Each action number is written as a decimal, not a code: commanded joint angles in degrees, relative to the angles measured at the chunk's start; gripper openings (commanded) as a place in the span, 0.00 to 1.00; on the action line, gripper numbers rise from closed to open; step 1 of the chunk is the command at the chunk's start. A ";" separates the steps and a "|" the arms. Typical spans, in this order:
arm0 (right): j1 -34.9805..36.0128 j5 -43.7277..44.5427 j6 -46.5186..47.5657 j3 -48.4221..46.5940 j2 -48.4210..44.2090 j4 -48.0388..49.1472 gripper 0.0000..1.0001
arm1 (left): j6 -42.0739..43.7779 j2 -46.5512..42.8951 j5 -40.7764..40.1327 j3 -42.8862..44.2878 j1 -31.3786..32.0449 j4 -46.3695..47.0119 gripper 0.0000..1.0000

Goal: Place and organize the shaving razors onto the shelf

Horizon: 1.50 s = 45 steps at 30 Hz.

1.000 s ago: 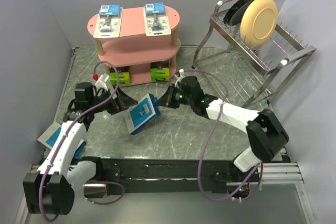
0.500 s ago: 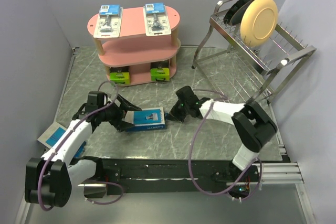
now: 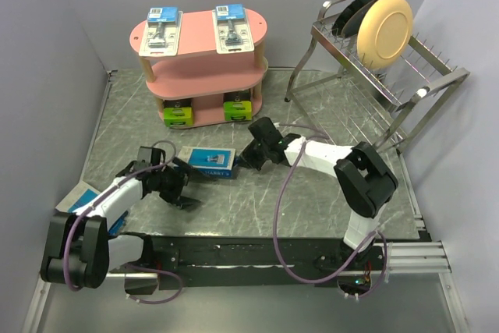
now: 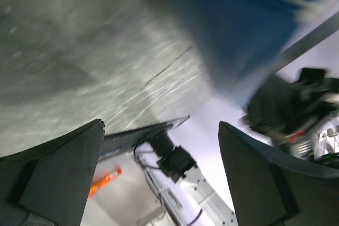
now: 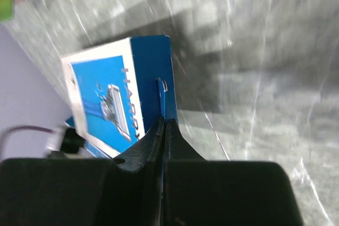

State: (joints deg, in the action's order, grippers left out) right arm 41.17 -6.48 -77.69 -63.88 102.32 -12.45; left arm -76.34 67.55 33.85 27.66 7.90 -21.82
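right gripper (image 3: 244, 159) pinches the right edge of the blue-carded razor pack (image 3: 209, 163), centre frame, below the pink shelf (image 3: 204, 76). left gripper (image 3: 182, 185) spread wide, lower left of pack, empty.

Held up off table (image 3: 312, 193), edge pinched between jaws of right gripper (image 3: 245, 158): carded pack (image 3: 209, 163). Just ahead of left gripper (image 3: 186, 185), clear of its jaws. Far beyond both jaws: shelf (image 3: 199, 41), blister packs (image 3: 162, 30) on top board, boxes (image 3: 178, 113) on bottom tier. Right of right jaws, well apart: dish rack (image 3: 355, 52).
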 commanded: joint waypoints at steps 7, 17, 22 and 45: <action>7.61 0.06 -4.66 3.59 -7.05 -2.14 0.00 | -0.22 -0.32 -4.58 1.79 -1.39 6.52 0.84; 8.40 1.82 -0.02 3.06 -9.15 -1.00 0.00 | 11.62 -4.25 -6.96 2.58 -9.20 3.54 0.63; 8.40 3.40 3.68 3.93 -11.00 1.54 0.00 | 19.20 -8.57 -2.47 0.12 -12.91 9.33 0.54; -7.13 -28.26 37.26 19.99 -29.64 19.81 0.90 | 13.86 -6.03 29.60 -4.28 -21.35 47.45 0.40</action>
State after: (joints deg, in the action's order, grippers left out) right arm 40.23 -16.34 -48.27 -50.04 73.10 -2.24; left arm -58.85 60.45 52.40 22.37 -13.21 9.74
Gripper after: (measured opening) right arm 0.868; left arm 0.422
